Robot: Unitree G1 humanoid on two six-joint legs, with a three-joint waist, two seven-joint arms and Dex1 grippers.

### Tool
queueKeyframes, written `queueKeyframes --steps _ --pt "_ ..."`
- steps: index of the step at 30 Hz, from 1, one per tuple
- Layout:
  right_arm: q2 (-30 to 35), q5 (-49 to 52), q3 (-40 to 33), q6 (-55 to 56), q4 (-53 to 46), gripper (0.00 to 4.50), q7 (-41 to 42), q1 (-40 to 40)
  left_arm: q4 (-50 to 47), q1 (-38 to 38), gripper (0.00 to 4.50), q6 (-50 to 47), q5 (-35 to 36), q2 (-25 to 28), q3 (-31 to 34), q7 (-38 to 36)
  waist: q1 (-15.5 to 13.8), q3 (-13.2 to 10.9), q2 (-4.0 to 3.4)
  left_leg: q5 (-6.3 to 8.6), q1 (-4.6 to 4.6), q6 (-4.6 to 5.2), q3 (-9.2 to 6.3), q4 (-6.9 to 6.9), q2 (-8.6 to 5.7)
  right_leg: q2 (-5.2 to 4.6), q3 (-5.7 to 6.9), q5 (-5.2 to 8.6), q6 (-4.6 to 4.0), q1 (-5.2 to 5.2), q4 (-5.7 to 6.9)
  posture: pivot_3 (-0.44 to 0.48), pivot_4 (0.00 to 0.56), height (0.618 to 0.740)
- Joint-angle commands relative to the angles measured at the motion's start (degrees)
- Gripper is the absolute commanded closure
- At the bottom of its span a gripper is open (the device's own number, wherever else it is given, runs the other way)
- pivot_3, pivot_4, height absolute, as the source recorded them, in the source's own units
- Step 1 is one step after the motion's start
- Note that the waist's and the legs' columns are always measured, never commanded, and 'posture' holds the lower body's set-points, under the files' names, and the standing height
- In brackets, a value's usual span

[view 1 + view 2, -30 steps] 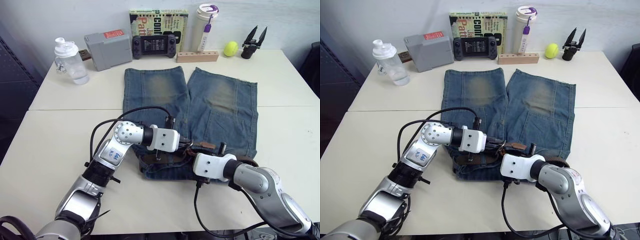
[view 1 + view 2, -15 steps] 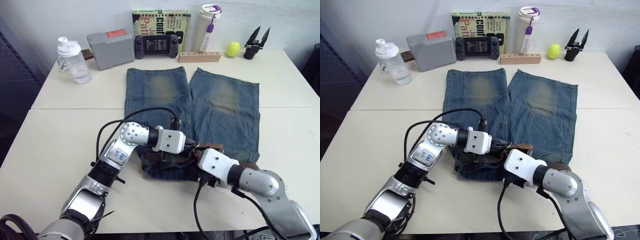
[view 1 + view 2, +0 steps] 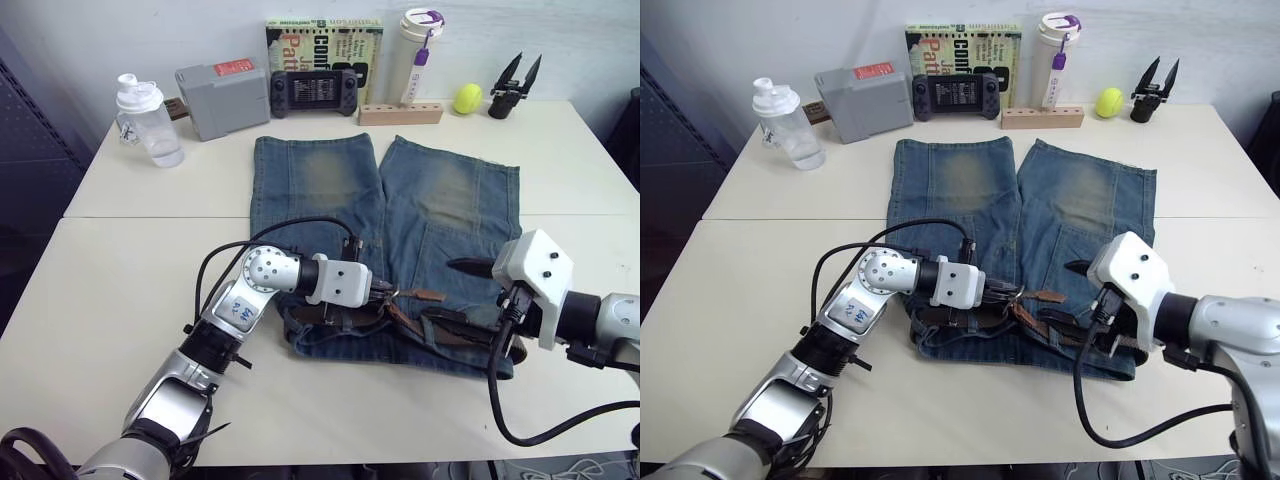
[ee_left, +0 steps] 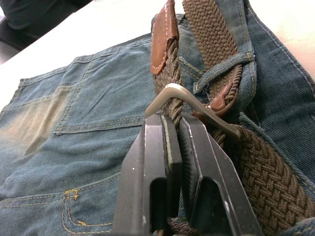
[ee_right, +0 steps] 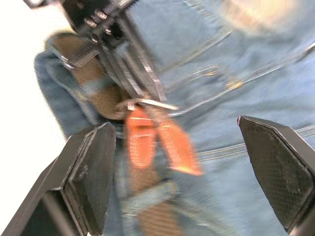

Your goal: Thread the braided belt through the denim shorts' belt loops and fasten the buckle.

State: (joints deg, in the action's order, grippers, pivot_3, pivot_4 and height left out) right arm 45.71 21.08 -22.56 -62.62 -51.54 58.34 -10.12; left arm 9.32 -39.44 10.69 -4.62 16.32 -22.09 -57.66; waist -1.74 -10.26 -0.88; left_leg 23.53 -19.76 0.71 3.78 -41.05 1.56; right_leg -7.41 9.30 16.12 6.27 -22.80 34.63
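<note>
Table (image 3: pixel 90 300) — belted denim shorts (image 3: pixel 320 180)

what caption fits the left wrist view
Left gripper shut on the braided belt at the buckle, over the denim shorts.

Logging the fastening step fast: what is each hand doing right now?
Left hand: closed on the braided belt right at the buckle.
Right hand: open, holding nothing, above the denim shorts.

Braided belt (image 4: pixel 256 167) partly hidden under belt loops (image 4: pixel 221 71) and left gripper (image 4: pixel 173 129) fingers. Right wrist view blurred; buckle (image 5: pixel 147 103) prong not discernible there.
</note>
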Motion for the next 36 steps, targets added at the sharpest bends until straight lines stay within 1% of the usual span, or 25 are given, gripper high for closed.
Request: queueKeyframes --steps 1,4,7,13,15,16,18,19,20,21,22,24,25,27,28,29,31,32,33,36 --pt "7.6 -12.2 12.8 18.2 1.9 0.27 -5.1 4.1 -1.9 0.1 4.50 0.6 0.7 -0.7 -0.8 0.3 0.1 0.0 0.02 0.00 0.00 0.00 0.04 0.02 -0.06 -0.04 -0.03 0.00 0.00 0.00 0.00 0.000 0.150 0.731" --pt "8.9 -16.2 16.8 24.2 4.6 0.27 -7.4 5.6 -2.2 0.2 4.50 0.5 0.7 -0.7 -0.9 0.4 0.1 0.0 0.04 0.00 -0.01 0.00 0.10 -0.01 -0.06 -0.04 -0.03 0.00 0.01 0.00 0.01 0.000 0.150 0.731" --pt "8.6 -19.3 20.2 28.4 8.1 0.27 -10.2 4.3 -2.7 0.3 4.50 0.2 0.7 -0.6 -1.0 0.7 0.1 0.0 0.06 -0.01 -0.01 0.01 0.10 -0.03 -0.04 -0.04 -0.02 -0.01 0.02 0.00 0.03 0.000 0.150 0.731" --pt "8.6 -21.1 22.3 31.9 11.0 0.27 -11.2 3.5 -3.2 0.4 4.50 -0.2 0.7 -0.5 -1.0 1.0 0.1 0.0 0.05 -0.01 -0.04 0.01 0.07 -0.04 -0.04 -0.04 0.01 -0.01 0.02 0.00 0.01 0.000 0.150 0.731" --pt "8.4 -21.0 22.6 32.3 11.1 0.79 -11.1 3.3 -3.1 0.4 4.50 -0.2 0.6 -0.4 -0.9 1.0 0.1 0.0 0.05 -0.01 -0.05 0.01 0.07 -0.04 -0.04 -0.03 0.01 -0.01 0.01 0.00 0.01 0.000 0.150 0.731" --pt "8.3 -21.0 22.7 32.4 11.2 0.97 -11.1 3.2 -3.1 0.4 4.50 -0.2 0.6 -0.4 -0.9 1.0 0.1 0.0 0.05 -0.01 -0.05 0.01 0.07 -0.05 -0.03 -0.03 0.01 -0.01 0.01 0.00 0.01 0.000 0.150 0.731" --pt "8.2 -20.9 23.1 32.5 10.7 1.86 -10.9 3.3 -3.1 0.4 4.50 -0.4 0.5 -0.3 -0.9 1.1 0.1 0.0 0.05 -0.01 -0.05 0.01 0.07 -0.05 -0.02 -0.03 0.01 -0.01 0.02 0.00 0.01 0.000 0.150 0.731" --pt "8.2 -20.9 23.1 32.5 10.6 2.22 -10.9 3.3 -3.1 0.4 4.50 -0.4 0.5 -0.3 -0.9 1.1 0.1 0.0 0.05 -0.01 -0.05 0.01 0.07 -0.05 -0.03 -0.03 0.01 -0.01 0.01 0.00 0.01 0.000 0.150 0.731" --pt "8.2 -20.9 23.3 32.4 10.2 2.40 -10.9 3.4 -3.0 0.4 4.50 -0.4 0.4 -0.3 -1.0 1.2 0.1 0.0 0.05 -0.01 -0.05 0.01 0.07 -0.05 -0.02 -0.03 0.01 -0.01 0.02 0.00 0.01 0.000 0.150 0.731" --pt "8.3 -21.0 23.4 32.3 10.0 3.05 -11.0 3.4 -3.0 0.5 4.50 -0.4 0.4 -0.4 -1.0 1.2 0.1 0.0 0.05 -0.01 -0.05 0.01 0.07 -0.05 -0.03 -0.03 0.01 -0.01 0.02 0.00 0.01 0.000 0.150 0.731" --pt "8.3 -21.0 23.6 32.3 9.8 3.44 -11.0 3.5 -2.9 0.4 4.50 -0.3 0.4 -0.4 -1.1 1.3 0.1 0.0 0.05 -0.01 -0.05 0.01 0.06 -0.05 -0.03 -0.03 0.01 -0.01 0.01 0.00 0.01 0.000 0.150 0.731" --pt "8.3 -21.2 24.0 32.0 9.5 4.37 -11.1 3.6 -2.9 0.4 4.50 -0.3 0.3 -0.4 -1.2 1.3 0.1 0.0 0.05 -0.01 -0.05 0.01 0.07 -0.05 -0.03 -0.03 0.01 -0.01 0.01 0.00 0.01 0.000 0.150 0.731" --pt "8.3 -21.3 24.2 32.0 9.4 4.45 -11.2 3.7 -2.9 0.4 4.50 -0.3 0.4 -0.5 -1.2 1.4 0.1 0.0 0.05 -0.01 -0.05 0.01 0.07 -0.05 -0.03 -0.03 0.01 -0.01 0.01 0.00 0.01 0.000 0.150 0.731" --pt "8.2 -21.5 24.6 31.7 9.2 4.45 -11.3 4.0 -2.8 0.3 4.50 -0.7 0.5 -0.5 -1.2 1.4 0.1 0.0 0.05 -0.01 -0.05 0.01 0.06 -0.05 -0.03 -0.03 0.01 -0.01 0.01 0.00 0.01 0.000 0.150 0.731" --pt "8.1 -21.7 24.9 31.6 9.1 4.49 -11.4 4.3 -2.8 0.3 4.09 -0.9 0.8 -0.6 -0.9 1.5 0.1 0.0 0.05 -0.01 -0.05 0.01 0.06 -0.05 -0.03 -0.03 0.01 0.00 0.01 0.00 0.01 0.000 0.150 0.731" --pt "8.1 -21.8 25.1 31.5 9.1 4.50 -11.4 4.4 -2.8 0.3 3.84 -1.1 1.0 -0.7 -0.7 1.6 0.1 0.0 0.05 -0.01 -0.05 0.01 0.06 -0.05 -0.03 -0.03 0.02 -0.01 0.01 0.00 0.01 0.000 0.150 0.731" --pt "7.9 -22.2 25.7 31.2 9.0 4.50 -11.7 4.5 -3.5 0.4 3.16 -3.3 2.4 -0.7 0.1 1.2 0.1 0.0 0.06 -0.01 -0.05 0.01 0.06 -0.05 -0.03 -0.03 0.01 -0.01 0.01 0.00 0.01 0.000 0.150 0.731" --pt "7.9 -22.2 25.9 31.1 9.0 4.50 -11.8 4.6 -3.8 0.5 2.98 -3.9 2.8 -0.5 0.3 0.9 0.1 0.0 0.05 -0.01 -0.05 0.01 0.06 -0.05 -0.03 -0.03 0.01 -0.01 0.01 0.00 0.01 0.000 0.150 0.731" --pt "7.7 -22.4 26.2 31.0 9.0 4.50 -12.0 4.6 -4.2 0.7 2.46 -4.4 2.7 -0.2 1.0 1.7 0.1 0.0 0.05 -0.01 -0.04 0.01 0.06 -0.05 -0.03 -0.03 0.01 -0.01 0.01 0.00 0.01 0.000 0.150 0.731" --pt "7.6 -22.6 26.5 31.2 9.2 4.50 -12.4 4.7 -6.7 1.5 1.29 -7.5 4.6 0.8 3.9 2.8 0.2 0.0 0.05 -0.01 -0.04 0.01 0.06 -0.05 -0.01 -0.02 0.01 -0.01 0.01 0.00 0.02 0.000 0.150 0.731"
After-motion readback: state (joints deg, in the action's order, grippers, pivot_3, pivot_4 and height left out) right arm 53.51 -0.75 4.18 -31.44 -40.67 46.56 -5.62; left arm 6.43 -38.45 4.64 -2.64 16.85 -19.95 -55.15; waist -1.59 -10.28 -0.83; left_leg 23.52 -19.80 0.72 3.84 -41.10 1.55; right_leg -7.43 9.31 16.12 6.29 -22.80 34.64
